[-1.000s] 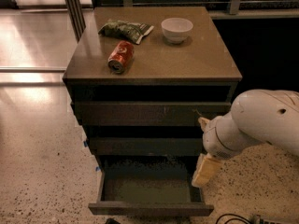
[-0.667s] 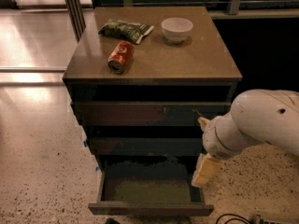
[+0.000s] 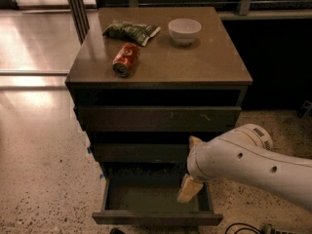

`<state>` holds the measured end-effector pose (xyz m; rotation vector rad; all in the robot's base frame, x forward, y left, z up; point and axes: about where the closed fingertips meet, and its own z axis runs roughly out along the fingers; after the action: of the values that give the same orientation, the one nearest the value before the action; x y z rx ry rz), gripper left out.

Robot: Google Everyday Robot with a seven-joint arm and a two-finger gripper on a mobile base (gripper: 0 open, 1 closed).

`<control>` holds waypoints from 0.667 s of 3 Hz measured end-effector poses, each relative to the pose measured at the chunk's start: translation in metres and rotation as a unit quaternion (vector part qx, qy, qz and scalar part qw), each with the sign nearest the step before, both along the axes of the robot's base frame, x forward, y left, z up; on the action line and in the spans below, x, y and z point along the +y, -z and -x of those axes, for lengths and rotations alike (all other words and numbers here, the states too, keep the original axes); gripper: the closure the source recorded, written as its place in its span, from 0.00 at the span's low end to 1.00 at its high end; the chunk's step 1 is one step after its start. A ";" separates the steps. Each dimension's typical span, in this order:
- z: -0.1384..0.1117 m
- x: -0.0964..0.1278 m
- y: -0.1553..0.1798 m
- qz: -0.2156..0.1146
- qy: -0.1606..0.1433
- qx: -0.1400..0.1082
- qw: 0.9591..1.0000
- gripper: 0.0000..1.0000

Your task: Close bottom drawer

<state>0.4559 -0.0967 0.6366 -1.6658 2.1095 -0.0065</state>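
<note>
Cream hand [image 3: 190, 190] half-hidden over open bottom drawer [image 3: 155, 218]

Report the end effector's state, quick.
State of the end effector: fully open. It hangs over the right side of the open bottom drawer.

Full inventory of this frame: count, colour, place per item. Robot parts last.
cabinet: 1, brown-grey, centre of view on speckled floor
soda can: 1, red, lying on its side, cabinet top left
snack bag: 1, green, cabinet top, back left
bowl: 1, white, upright, cabinet top, back centre
top drawer: 1, dark brown-grey, just under the cabinet top
middle drawer: 1, dark brown-grey, below the top drawer
bottom drawer: 1, dark front, olive-grey floor, pulled open, nothing visible inside
cable: 1, dark, on the floor, bottom right
arm: 1, white, entering from the right
gripper: 1, tan, over the open bottom drawer's right side
</note>
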 end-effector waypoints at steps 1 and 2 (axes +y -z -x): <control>0.010 0.020 0.043 0.002 0.002 0.018 1.000 0.00; 0.010 0.022 0.043 -0.008 0.033 0.025 0.999 0.00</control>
<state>0.4460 -0.0750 0.5939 -1.6018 2.1950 0.0321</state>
